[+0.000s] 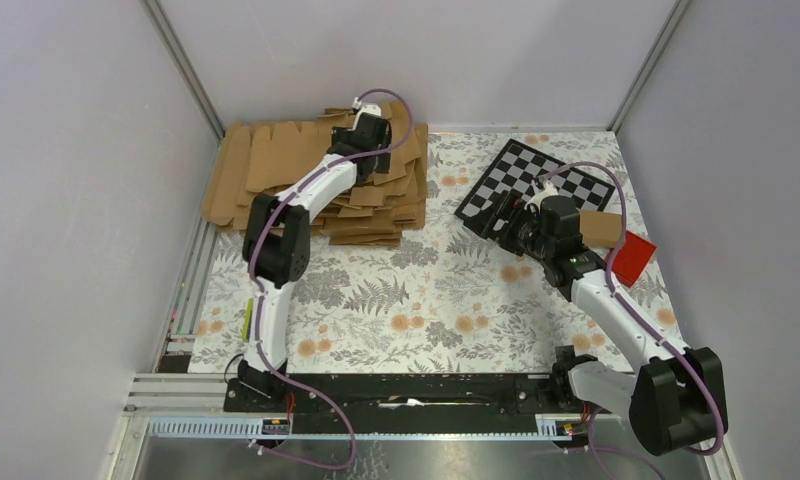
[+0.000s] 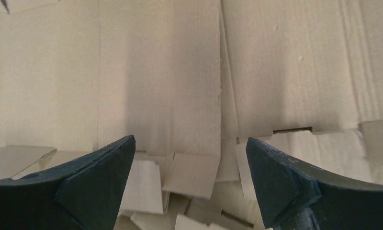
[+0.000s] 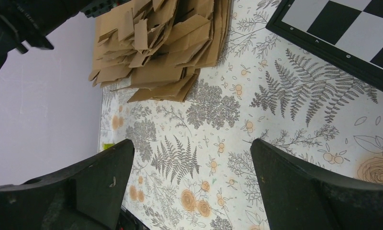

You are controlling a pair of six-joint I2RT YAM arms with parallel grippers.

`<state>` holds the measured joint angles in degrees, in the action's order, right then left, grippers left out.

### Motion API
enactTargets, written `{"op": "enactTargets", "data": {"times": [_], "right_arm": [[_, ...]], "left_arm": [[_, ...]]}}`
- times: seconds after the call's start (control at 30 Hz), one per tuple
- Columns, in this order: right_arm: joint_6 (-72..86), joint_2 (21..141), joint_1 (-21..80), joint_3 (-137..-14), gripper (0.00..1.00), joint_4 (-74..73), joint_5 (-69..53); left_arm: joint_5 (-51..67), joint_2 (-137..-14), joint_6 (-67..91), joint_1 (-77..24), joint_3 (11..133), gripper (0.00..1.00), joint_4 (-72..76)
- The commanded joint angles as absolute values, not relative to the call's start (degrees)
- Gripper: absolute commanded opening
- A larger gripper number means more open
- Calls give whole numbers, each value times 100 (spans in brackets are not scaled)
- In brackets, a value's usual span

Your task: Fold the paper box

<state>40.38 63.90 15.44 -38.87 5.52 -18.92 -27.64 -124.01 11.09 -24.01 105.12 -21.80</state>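
A flat brown die-cut sheet with creases and tabbed flaps, the unfolded paper box (image 2: 170,91), lies on top of a thick stack of similar card sheets (image 1: 276,170) at the back left. My left gripper (image 2: 190,143) hovers just above that sheet, open, with nothing between its dark fingers (image 2: 98,177). Seen from above, the left gripper (image 1: 371,142) points down onto the stack. My right gripper (image 3: 192,146) is open and empty over the flowered table (image 3: 213,143). In the top view, that right gripper (image 1: 506,228) sits beside the checkerboard.
A black-and-white checkerboard (image 1: 536,185) lies at the back right. A red block (image 1: 633,258) and a slim brown carton (image 1: 603,228) sit behind the right arm. The card stack (image 3: 165,48) shows in the right wrist view. Grey walls enclose the table.
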Motion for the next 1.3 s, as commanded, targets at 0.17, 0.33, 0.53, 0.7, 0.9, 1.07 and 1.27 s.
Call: {"op": "enactTargets", "data": {"times": [0.17,0.33,0.53,0.7,0.9,1.07,1.27], "right_arm": [[3727,5987,1578,-3702,100,800,-1441],[3672,5920,1573,-3583,100,800,-1353],[3663,5841,1573,-3548,100,800,-1408],[3680,5752,1573,-3467,100,800,-1333],[3701,5829,1573,-3514,100,800,-1402],[3714,5827,1573,-3495,100,800,-1397],[3787,5911,1573,-3495,99,800,-1435]], "left_arm": [[-3191,-13521,611,-2426,12001,99,-2857],[-3228,-13610,811,-2331,11980,80,-2980],[-2971,-13560,966,-2110,11871,53,-3043],[-3123,-13494,938,-2109,11832,26,-3022],[-3259,-12737,968,-2109,11142,0,-2393],[-3511,-12050,873,-2118,10532,0,-1888],[-3511,-12103,596,-2122,10603,85,-2028]]}}
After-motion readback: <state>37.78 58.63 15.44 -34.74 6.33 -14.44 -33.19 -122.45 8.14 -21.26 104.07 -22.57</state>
